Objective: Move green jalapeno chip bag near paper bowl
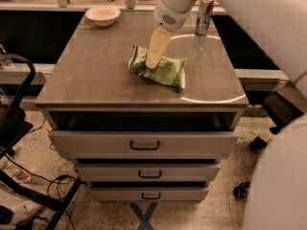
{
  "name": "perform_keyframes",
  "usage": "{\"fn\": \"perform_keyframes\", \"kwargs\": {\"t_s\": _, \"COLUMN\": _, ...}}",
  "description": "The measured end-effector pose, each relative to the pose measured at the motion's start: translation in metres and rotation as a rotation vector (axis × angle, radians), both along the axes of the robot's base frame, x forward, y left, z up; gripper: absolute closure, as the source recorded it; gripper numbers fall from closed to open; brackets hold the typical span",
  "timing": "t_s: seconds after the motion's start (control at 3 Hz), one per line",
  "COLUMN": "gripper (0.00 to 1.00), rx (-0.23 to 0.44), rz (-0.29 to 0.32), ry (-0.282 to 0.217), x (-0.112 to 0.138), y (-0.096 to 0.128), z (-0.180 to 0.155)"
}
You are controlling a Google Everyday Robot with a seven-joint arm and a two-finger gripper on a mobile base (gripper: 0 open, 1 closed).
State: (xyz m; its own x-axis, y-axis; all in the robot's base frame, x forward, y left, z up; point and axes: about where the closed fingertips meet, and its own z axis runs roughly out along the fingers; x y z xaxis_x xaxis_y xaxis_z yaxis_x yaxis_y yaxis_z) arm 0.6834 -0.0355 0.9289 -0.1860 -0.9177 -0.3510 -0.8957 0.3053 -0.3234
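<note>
The green jalapeno chip bag (160, 68) lies crumpled at the middle of the grey cabinet top (96, 75). The paper bowl (102, 15) sits at the far left corner of the top, well apart from the bag. My gripper (153, 61) hangs from the white arm that comes in from the upper right. Its pale tip is right over the bag's left half, still several centimetres above its surface.
A tall silver can (204, 15) stands at the far right of the top. The cabinet's top drawer (144, 143) is pulled out a little. A black chair (14, 128) is at the left and another chair base (268, 119) at the right.
</note>
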Motion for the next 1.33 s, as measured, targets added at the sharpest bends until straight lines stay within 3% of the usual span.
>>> {"fn": "perform_keyframes", "kwargs": {"t_s": 0.33, "gripper": 0.0, "rx": 0.027, "rz": 0.02, "ry": 0.069, "x": 0.0, "y": 0.016, "z": -0.032}}
{"fn": "perform_keyframes", "kwargs": {"t_s": 0.67, "gripper": 0.18, "rx": 0.026, "rz": 0.021, "ry": 0.123, "x": -0.003, "y": 0.022, "z": -0.058}}
{"fn": "perform_keyframes", "kwargs": {"t_s": 1.0, "gripper": 0.4, "rx": 0.024, "rz": 0.023, "ry": 0.129, "x": -0.003, "y": 0.023, "z": -0.061}}
{"fn": "perform_keyframes", "kwargs": {"t_s": 1.33, "gripper": 0.72, "rx": 0.023, "rz": 0.025, "ry": 0.133, "x": -0.003, "y": 0.024, "z": -0.064}}
